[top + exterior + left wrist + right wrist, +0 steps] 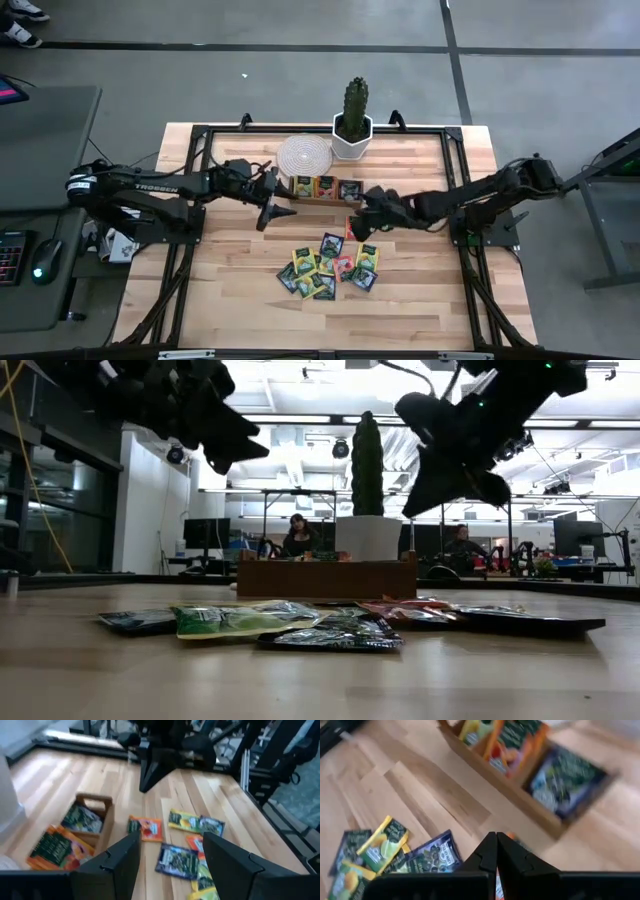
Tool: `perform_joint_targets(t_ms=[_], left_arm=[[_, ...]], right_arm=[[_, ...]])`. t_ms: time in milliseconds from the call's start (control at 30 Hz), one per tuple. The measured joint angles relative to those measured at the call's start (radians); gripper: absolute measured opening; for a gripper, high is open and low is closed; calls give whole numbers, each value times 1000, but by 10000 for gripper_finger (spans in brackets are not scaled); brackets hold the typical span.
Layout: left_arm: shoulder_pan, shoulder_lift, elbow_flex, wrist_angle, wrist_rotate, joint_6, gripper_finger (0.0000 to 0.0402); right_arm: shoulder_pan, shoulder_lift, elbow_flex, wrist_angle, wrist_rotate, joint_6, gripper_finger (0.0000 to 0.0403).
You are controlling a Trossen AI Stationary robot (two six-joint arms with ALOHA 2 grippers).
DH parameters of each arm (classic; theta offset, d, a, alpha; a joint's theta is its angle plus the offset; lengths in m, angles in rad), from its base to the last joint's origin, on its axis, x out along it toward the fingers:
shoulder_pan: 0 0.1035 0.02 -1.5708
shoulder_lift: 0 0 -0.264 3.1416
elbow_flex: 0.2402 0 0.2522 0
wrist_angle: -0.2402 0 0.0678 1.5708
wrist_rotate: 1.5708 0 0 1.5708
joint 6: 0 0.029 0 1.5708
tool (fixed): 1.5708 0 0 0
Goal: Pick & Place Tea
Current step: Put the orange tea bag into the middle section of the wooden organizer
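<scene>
Several tea packets (330,265), yellow, green, orange-red and dark blue, lie flat in a loose pile on the table's near middle, also in the low view (330,625). More packets stand in the brown wooden tray (325,188) toward the far side. One orange-red packet (145,828) lies alone between tray and pile. My left gripper (283,212) hovers open, left of the tray's near side, above the table (170,842). My right gripper (358,212) hovers shut just near the tray's right end (496,837), raised clear of the table (440,485), with nothing between its fingers.
A cactus in a white pot (352,130) and a round woven coaster (303,155) stand behind the tray at the far edge. Black frame rails (470,270) run along the table's sides. Bare wood lies near and left of the pile. People sit in the room behind (297,535).
</scene>
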Motion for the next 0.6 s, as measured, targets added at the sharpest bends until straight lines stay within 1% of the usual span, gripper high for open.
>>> perform_joint_targets(t_ms=[100, 200, 400, 600], left_arm=[[-12, 31, 0, 0, -1, 0, 211], [-18, 51, -1, 10, -2, -1, 211], [-16, 66, -1, 13, -1, -1, 211], [-16, 66, -1, 12, 18, -1, 211]], right_arm=[[25, 33, 0, -24, -1, 184, 1], [33, 82, 0, -18, -34, 308, 1], [33, 187, 6, 16, -101, 425, 1], [33, 225, 16, 2, -133, 491, 0]])
